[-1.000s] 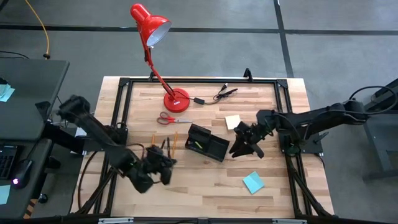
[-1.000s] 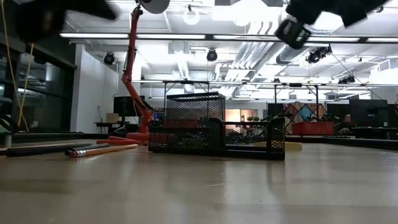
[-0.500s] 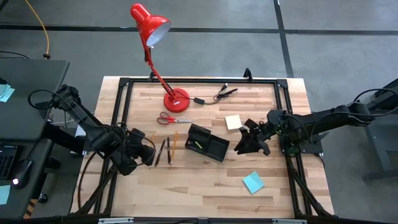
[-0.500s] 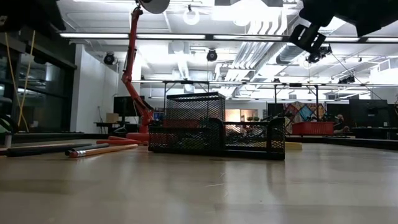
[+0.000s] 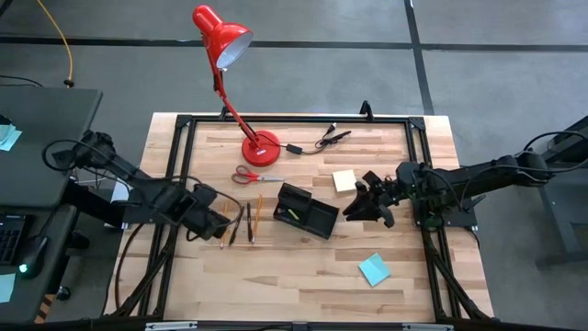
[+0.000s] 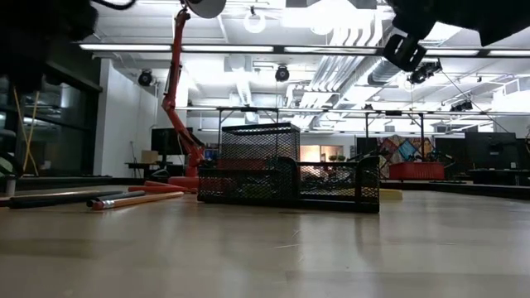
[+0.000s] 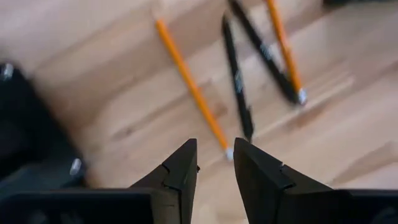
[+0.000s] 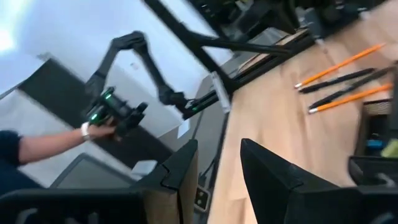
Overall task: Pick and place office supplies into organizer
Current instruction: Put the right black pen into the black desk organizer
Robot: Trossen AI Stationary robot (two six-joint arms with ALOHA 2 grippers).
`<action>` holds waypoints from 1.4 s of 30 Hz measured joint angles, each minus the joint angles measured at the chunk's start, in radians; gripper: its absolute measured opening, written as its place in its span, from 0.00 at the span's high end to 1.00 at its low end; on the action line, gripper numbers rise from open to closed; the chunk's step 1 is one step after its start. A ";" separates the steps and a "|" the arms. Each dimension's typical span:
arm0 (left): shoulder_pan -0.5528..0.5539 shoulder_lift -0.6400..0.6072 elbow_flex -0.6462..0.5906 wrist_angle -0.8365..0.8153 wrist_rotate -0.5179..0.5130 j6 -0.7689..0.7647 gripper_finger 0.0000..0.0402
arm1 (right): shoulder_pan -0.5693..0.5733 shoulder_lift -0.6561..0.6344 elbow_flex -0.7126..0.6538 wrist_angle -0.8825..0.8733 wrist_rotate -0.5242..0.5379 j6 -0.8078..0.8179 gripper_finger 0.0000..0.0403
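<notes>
Left tool [image 7: 214, 160], fingers narrowly parted and empty, lines up over the nearest pencil [image 7: 191, 88]; right tool [image 5: 367, 204], parted and empty, waits beside the organizer [image 5: 307, 212].

- No legible text, labels, brands, numbers or signs in any view.
- Pens [image 7: 239, 81] and pencils [image 7: 189, 90]: possibly markings on the barrels, too blurred to read.
- Sticky pads [image 5: 344, 180]: faces blank as seen from above.
- Room behind the organizer [image 6: 286, 174]: no readable signage.
</notes>
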 joint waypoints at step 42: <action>0.034 0.299 0.026 0.229 0.124 0.026 0.76 | 0.027 -0.066 0.001 0.004 -0.056 0.036 0.71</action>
